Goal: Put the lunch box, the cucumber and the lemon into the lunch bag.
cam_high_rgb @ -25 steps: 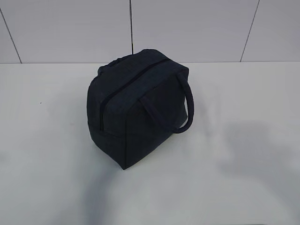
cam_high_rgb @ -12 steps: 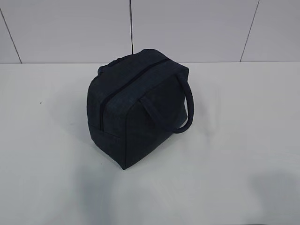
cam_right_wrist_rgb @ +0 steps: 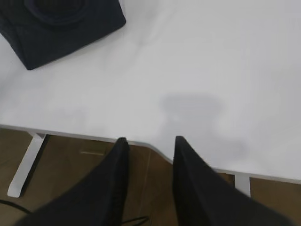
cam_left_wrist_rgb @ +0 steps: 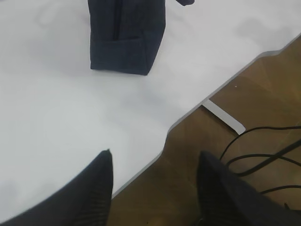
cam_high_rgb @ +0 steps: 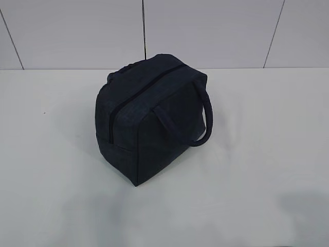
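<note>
The dark navy lunch bag (cam_high_rgb: 149, 118) stands on the white table (cam_high_rgb: 257, 154), its top zip closed and one loop handle on its right side. It also shows at the top of the left wrist view (cam_left_wrist_rgb: 124, 37) and in the top left corner of the right wrist view (cam_right_wrist_rgb: 56, 28). My left gripper (cam_left_wrist_rgb: 154, 157) is open and empty over the table's front edge. My right gripper (cam_right_wrist_rgb: 149, 140) is open and empty, also at the front edge. Neither gripper shows in the exterior view. The lunch box, the cucumber and the lemon are out of view.
The table's front edge has a curved cut-out (cam_left_wrist_rgb: 169, 134). Below it are a brown floor (cam_left_wrist_rgb: 263, 94), black cables (cam_left_wrist_rgb: 263, 150) and a white table leg (cam_right_wrist_rgb: 23, 169). A tiled wall (cam_high_rgb: 205, 31) rises behind the table.
The shadows on the table at the front and the right have shrunk toward the front edge. The bag has not moved.
</note>
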Controlling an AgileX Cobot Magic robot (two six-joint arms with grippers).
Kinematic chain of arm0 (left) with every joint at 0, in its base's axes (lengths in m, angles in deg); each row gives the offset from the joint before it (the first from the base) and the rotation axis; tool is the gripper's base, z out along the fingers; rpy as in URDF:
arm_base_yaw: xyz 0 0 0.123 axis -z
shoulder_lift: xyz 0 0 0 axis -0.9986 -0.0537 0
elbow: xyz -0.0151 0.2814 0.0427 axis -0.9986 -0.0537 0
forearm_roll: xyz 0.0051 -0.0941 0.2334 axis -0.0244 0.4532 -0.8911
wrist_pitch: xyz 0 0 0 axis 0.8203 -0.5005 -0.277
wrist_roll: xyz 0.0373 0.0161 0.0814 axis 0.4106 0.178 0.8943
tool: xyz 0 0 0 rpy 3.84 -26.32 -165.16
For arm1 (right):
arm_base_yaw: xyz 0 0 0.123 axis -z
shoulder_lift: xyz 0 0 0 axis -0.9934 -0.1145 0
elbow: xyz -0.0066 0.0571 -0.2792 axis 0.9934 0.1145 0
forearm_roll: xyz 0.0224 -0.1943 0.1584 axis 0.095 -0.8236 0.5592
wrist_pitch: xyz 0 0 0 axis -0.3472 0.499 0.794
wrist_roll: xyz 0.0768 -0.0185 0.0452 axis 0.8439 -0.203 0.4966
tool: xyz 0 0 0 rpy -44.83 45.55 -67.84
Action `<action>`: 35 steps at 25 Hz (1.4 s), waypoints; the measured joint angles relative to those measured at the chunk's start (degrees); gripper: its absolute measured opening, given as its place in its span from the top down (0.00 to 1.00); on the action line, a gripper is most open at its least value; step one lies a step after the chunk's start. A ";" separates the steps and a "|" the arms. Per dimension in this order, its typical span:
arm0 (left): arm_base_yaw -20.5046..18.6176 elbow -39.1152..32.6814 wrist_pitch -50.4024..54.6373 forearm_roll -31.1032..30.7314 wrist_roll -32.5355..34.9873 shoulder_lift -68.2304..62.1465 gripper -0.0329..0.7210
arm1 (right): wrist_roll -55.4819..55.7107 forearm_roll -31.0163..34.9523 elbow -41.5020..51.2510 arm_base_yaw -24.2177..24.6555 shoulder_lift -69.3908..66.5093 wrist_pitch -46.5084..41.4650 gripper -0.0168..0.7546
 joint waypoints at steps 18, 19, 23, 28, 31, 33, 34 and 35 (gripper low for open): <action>-3.20 -0.13 -1.06 -1.21 0.00 0.38 0.42 | 0.22 -1.45 1.83 -2.45 0.00 4.39 0.66; -4.77 -0.13 -1.17 -1.21 0.00 0.53 0.42 | 0.22 -1.54 1.83 -2.72 0.00 4.39 0.66; -15.22 -0.22 -1.17 -1.21 0.00 0.53 0.42 | 0.22 -1.66 1.83 -3.53 0.00 4.49 0.66; -29.04 -0.22 -1.17 -1.21 0.00 0.53 0.42 | 0.22 -1.66 1.83 -3.53 0.00 4.49 0.66; -34.89 -0.22 -1.17 -1.21 0.00 0.53 0.42 | 0.22 -1.66 1.83 -3.62 0.00 4.49 0.66; -37.38 -0.22 -1.17 -1.21 0.00 0.53 0.42 | 0.22 -1.77 1.83 -3.62 0.00 4.49 0.66; -38.36 -0.22 -1.17 -1.21 0.00 0.53 0.42 | 0.22 -1.77 1.83 -3.62 0.00 4.49 0.66; -39.16 -0.22 -1.17 -1.21 0.00 0.53 0.42 | 0.22 -1.77 1.83 -3.62 0.00 4.49 0.66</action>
